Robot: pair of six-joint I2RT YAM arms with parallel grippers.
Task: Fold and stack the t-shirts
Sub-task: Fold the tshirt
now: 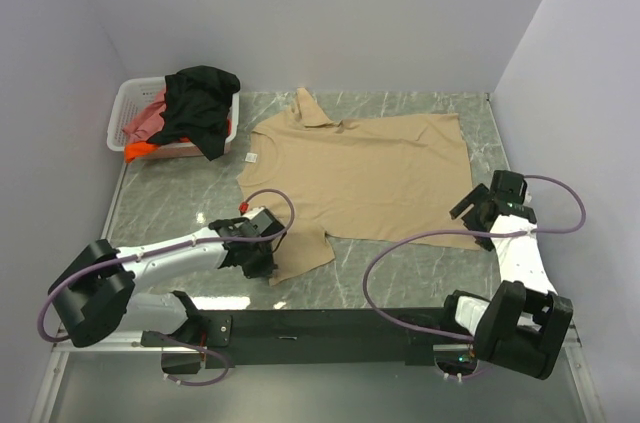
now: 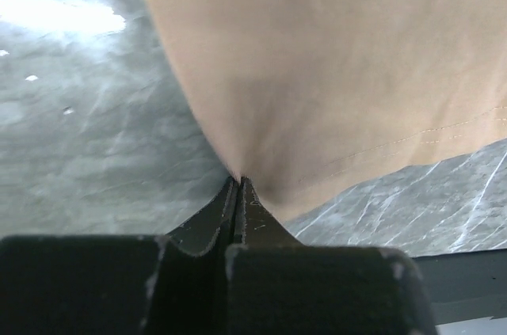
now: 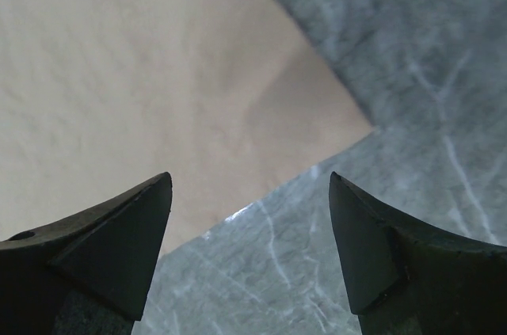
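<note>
The tan t-shirt (image 1: 360,168) lay spread flat in the middle of the bench (image 1: 400,278), its small white tag at the shirt's 9 o'clock edge. The left gripper (image 2: 240,192) was clamped on the cloth at the shirt's 7 o'clock, on a flap that looked like a sleeve. Its jaws were pressed together, with only the very edge of the fabric puckering between them. The right gripper (image 3: 249,180) hung with its jaws wide apart above the corner at the shirt's 4 o'clock, holding nothing. About half of its span lay over bare bench. At the bench's 10 o'clock the white basket (image 1: 125,108) held the black t-shirt (image 1: 200,103), draped over its rim, with the pink-red t-shirt (image 1: 145,123) and the orange t-shirt (image 1: 140,150) beside it.

I judged the fold to be just starting, with 1 corner secured and 1 not. The left hold was shallow, so a quick lift could pull the cloth free. A lift on the left before the right side closed would drag the shirt askew and wrinkle it. Coming down as placed, the right gripper could miss the corner and close on nothing. The right arm's cable (image 1: 400,241) crossed the shirt's near edge in the top view and could snag the fabric.
</note>
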